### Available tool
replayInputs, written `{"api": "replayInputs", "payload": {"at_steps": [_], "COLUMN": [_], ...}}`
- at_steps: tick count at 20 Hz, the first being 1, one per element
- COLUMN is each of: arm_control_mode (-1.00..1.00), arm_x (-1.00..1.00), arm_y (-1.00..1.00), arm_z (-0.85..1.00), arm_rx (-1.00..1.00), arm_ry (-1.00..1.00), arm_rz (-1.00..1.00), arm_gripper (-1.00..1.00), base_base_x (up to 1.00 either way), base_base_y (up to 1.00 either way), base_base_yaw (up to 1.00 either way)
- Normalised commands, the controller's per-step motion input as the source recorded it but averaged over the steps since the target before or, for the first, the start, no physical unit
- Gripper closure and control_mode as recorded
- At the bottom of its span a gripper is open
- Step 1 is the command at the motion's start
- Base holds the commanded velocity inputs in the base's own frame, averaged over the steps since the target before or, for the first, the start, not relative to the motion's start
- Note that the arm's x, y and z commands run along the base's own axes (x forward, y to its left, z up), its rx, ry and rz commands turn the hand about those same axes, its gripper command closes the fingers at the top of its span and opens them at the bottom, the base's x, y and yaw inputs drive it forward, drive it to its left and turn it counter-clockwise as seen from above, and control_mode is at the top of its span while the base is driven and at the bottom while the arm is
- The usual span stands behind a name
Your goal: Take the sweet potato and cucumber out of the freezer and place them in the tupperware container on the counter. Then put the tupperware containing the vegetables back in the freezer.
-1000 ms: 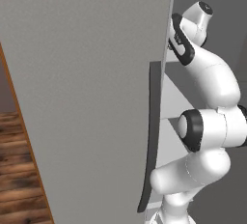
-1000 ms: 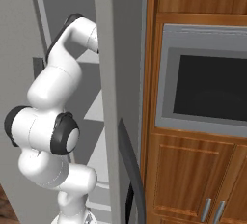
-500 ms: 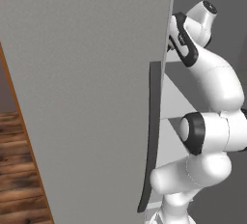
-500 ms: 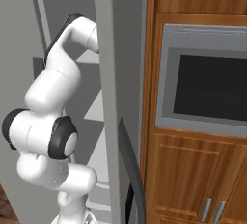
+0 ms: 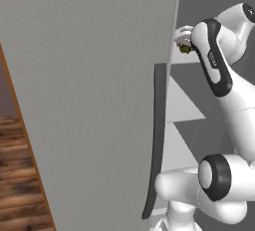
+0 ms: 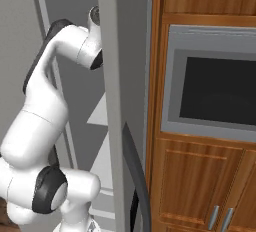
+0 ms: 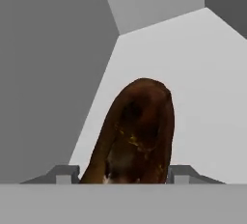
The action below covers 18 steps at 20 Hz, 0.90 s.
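The sweet potato (image 7: 137, 131), a brown lump with orange flecks, is held above a pale grey shelf (image 7: 202, 73) inside the freezer. My gripper (image 7: 124, 172) straddles it, one fingertip (image 7: 65, 172) against each side, shut on it. In the left base view the hand reaches in past the edge of the open freezer door (image 5: 89, 100), with a small dark lump (image 5: 185, 49) just under it. The cucumber, the tupperware container and the counter are out of view.
The door's dark curved edge strip (image 5: 157, 140) stands close to my arm. More freezer shelves (image 5: 187, 105) lie below the hand. To the right of the freezer are brown wooden cabinets (image 6: 200, 176) with a built-in oven (image 6: 215, 91).
The arm's elbow has dropped lower while the hand has drawn back with the sweet potato. The door and the base have not moved.
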Motion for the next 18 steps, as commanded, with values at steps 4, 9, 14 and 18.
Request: {"api": "replayInputs", "payload": {"at_steps": [4, 9, 14, 18], "arm_control_mode": [-1.0, -1.0, -1.0, -1.0], "arm_x": [-1.0, -1.0, -1.0, -1.0], "arm_y": [0.0, 0.0, 0.02, 0.16], "arm_z": [0.42, 0.47, 0.3, 0.05], "arm_rx": [0.0, 0.0, 0.0, 0.0], "arm_ry": [-0.12, 0.01, 0.15, 0.24], "arm_rz": [-0.03, -0.07, -0.1, -0.08], "arm_gripper": [1.0, 1.0, 1.0, 1.0], "base_base_x": [0.0, 0.0, 0.0, 0.0], "base_base_y": [0.0, 0.0, 0.0, 0.0], "base_base_yaw": [0.0, 0.0, 0.0, 0.0]}}
